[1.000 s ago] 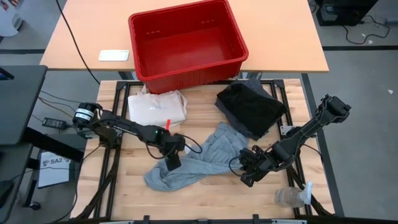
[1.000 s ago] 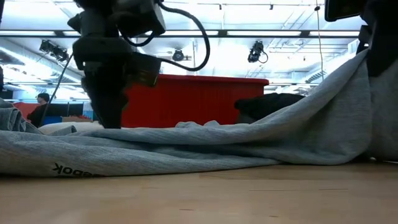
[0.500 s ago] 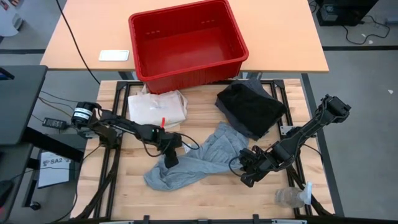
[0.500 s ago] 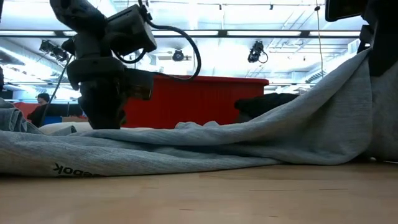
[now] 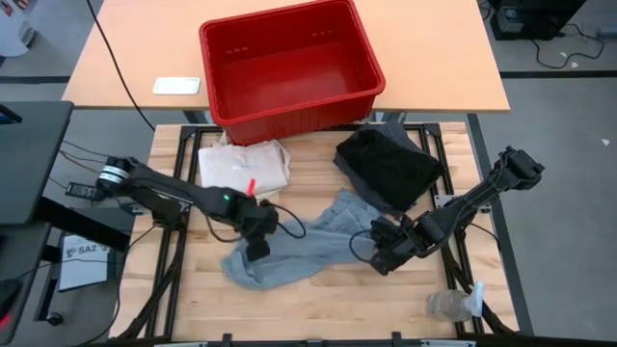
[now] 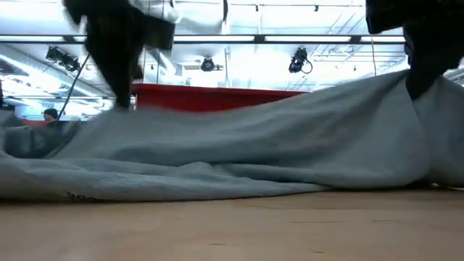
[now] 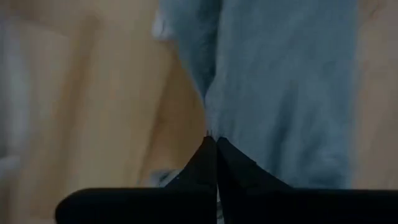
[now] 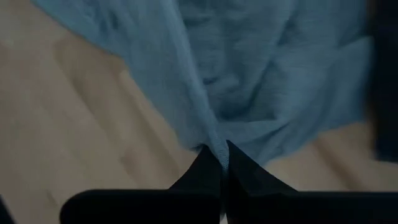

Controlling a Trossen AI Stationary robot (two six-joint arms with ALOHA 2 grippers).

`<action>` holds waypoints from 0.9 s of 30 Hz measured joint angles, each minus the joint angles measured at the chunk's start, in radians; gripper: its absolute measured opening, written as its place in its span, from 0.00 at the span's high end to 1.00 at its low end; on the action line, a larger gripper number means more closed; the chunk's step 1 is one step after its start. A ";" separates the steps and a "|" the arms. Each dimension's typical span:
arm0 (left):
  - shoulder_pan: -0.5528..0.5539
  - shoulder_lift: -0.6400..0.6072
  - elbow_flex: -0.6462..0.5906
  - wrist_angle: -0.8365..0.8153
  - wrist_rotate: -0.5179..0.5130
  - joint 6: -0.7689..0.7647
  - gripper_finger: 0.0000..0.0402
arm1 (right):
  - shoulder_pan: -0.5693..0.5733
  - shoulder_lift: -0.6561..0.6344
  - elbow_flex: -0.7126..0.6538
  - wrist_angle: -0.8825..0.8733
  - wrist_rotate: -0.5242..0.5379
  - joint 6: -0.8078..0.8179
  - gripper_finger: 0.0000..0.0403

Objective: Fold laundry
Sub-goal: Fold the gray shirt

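A light grey T-shirt [image 5: 310,253] is crumpled across the middle of the wooden table, between my two grippers. My left gripper [image 5: 256,253] is shut on its left part and my right gripper [image 5: 379,262] is shut on its right part. In the low view the T-shirt [image 6: 254,148] rises at both ends to the grippers and sags between them, with its lower edge on the table. A black garment [image 5: 388,169] lies on a dark grey one at the far right. My left gripper pinches a gathered bunch of the T-shirt's cloth [image 7: 210,124] between its two fingers, which come from above and point steeply down. That part is lifted off the table and the cloth slopes down from it [image 6: 119,109]. How many layers are held does not show. My right gripper pinches a bunched fold of the T-shirt [image 8: 214,142] between its two fingers, from above and pointing steeply down. The cloth is raised at the hold [image 6: 415,87] and falls away to the table on both sides.
A red plastic bin [image 5: 289,67] stands on the far table beyond the work surface. A cream tote bag [image 5: 243,166] lies at the far left. A clear plastic bottle [image 5: 451,306] lies near the front right corner. Bare wood shows along the near edge.
My left gripper has shut on the T-shirt's left part and risen with it. That end is lifted off the table, so the cloth now spans raised between the two grippers. The right gripper has kept its hold and shifted slightly toward the far edge.
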 joint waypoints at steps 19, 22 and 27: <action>-0.030 -0.138 0.724 -0.683 -0.428 -0.059 1.00 | -0.203 -0.001 0.607 -0.556 0.328 -0.358 0.99; -0.095 -0.138 0.732 -0.691 -0.427 -0.124 1.00 | -0.204 -0.002 0.643 -0.545 0.204 -0.376 0.99; -0.252 -0.114 0.594 -0.584 -0.352 -0.233 1.00 | -0.141 -0.001 0.551 -0.442 0.005 -0.292 0.99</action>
